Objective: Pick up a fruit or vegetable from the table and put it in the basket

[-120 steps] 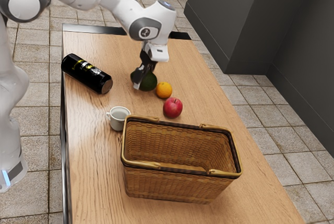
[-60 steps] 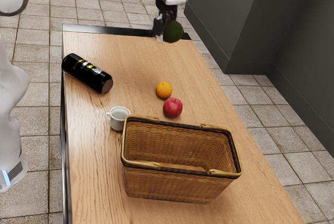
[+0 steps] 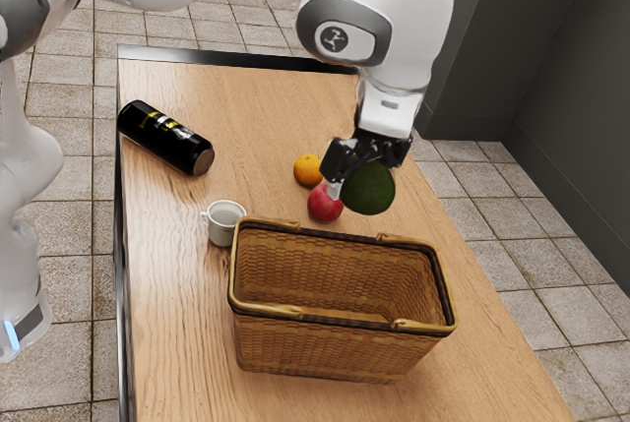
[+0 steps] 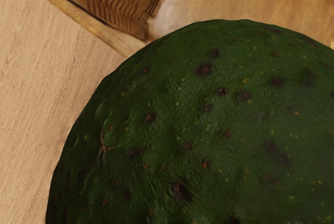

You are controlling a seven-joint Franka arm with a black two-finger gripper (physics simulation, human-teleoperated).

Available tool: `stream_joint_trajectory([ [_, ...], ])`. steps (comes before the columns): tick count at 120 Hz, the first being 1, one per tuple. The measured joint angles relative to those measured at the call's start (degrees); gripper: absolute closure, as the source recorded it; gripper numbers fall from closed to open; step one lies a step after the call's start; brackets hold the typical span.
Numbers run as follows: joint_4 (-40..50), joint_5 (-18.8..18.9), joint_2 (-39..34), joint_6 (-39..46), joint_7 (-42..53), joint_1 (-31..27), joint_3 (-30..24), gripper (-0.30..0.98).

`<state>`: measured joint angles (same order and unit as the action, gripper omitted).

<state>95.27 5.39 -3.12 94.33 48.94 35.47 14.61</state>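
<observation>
In the exterior view my gripper (image 3: 355, 172) is shut on a dark green avocado (image 3: 368, 189), held up in the air just beyond the basket's far rim. The wicker basket (image 3: 325, 343) stands on the table, its two handles folded down on the rim. In the wrist view the avocado (image 4: 209, 130) is large and close, with the basket (image 4: 117, 4) behind it. A red apple (image 3: 324, 205) and an orange (image 3: 307, 170) lie on the table beside the held avocado in the exterior view, the apple partly covered by the gripper.
A white mug (image 3: 224, 222) stands by the basket's far left corner in the exterior view. A black bottle (image 3: 165, 138) lies on its side near the table's left edge. The wooden table (image 3: 177, 304) extends around the basket.
The avocado has left the table in my gripper, rising toward the table's far end, then coming back toward the basket and the exterior view's right. The other objects have stayed put.
</observation>
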Motion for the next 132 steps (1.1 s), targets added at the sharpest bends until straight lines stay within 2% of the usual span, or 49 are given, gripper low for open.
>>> stream_joint_trajectory([
  [18,0.0,-0.9,3.1,0.6,-1.6,6.1,0.6,0.58],
  [34,0.0,-1.5,6.0,1.3,-2.8,8.3,-0.3,0.52],
  [52,-0.1,-2.0,6.6,1.6,-3.7,4.7,-0.2,0.43],
  [58,-0.1,-2.2,6.7,1.7,-3.9,3.7,-0.3,0.47],
  [87,-0.2,-2.8,7.4,1.2,-5.2,3.9,-0.1,0.25],
  [105,-0.2,-3.2,7.4,0.6,-5.5,4.2,0.0,0.15],
  [113,-0.4,-3.3,7.0,0.3,-5.5,4.2,-0.2,0.19],
  [132,-2.8,-3.2,6.6,-1.3,-5.4,3.6,-1.1,0.06],
])
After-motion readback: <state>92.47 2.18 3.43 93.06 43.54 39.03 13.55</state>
